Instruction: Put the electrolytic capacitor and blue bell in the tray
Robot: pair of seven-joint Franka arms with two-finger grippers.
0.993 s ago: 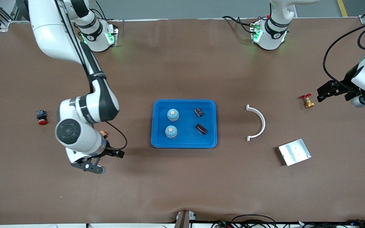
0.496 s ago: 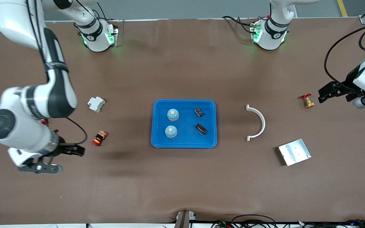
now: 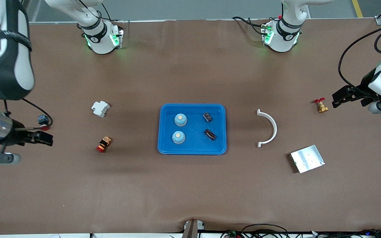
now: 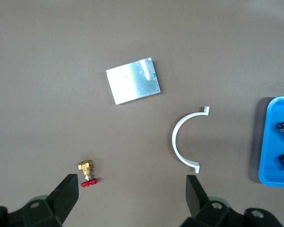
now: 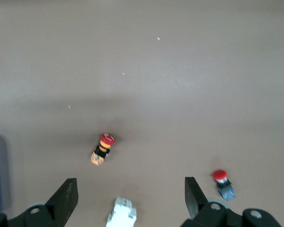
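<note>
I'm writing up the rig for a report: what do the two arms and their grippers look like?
Both arms are white with black joint bands and black cables looped outside. Their bases glow green. The left gripper and right gripper have black blocky fingers on a white and black hand.

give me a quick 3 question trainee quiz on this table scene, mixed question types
1. True or false: the shallow bright-blue plastic tray holds two round blue bells and two dark electrolytic capacitors.
2. Which lies nearer the front camera: the white curved bracket or the flat silver metal plate?
3. Multiple choice: the left gripper is (a) shut on the brass valve with the red handle, (b) open and empty, (c) inside the tray.

Key: 1 true; 2 the flat silver metal plate; 3 b. The right gripper is open and empty too, near the table's edge at the right arm's end.
</note>
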